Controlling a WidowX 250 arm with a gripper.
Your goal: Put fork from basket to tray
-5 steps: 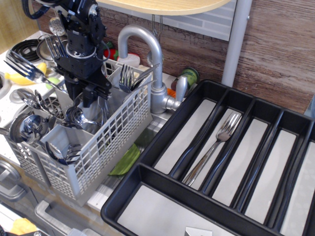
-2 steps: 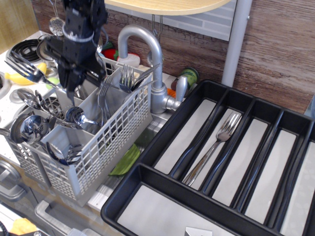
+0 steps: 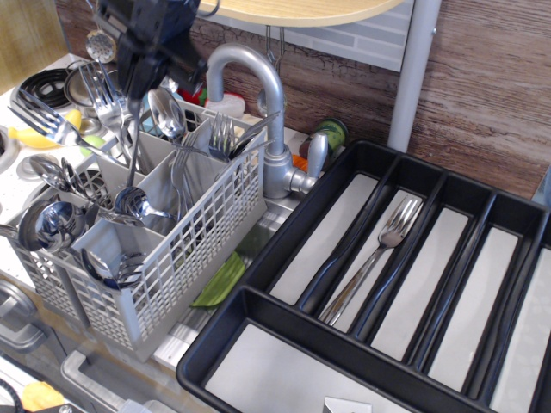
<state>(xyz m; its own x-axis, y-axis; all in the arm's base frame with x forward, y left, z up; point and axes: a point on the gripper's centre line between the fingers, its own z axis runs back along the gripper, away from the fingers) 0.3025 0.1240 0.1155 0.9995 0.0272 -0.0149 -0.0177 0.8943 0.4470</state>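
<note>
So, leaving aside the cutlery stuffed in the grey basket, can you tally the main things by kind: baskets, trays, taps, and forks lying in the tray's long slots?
Grey basket: 1
Black tray: 1
Steel tap: 1
Fork in a tray slot: 1
Total: 4

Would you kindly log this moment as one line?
phase: lifting | gripper: shut on steel fork | above grey lattice basket | black slotted tray: one fork
</note>
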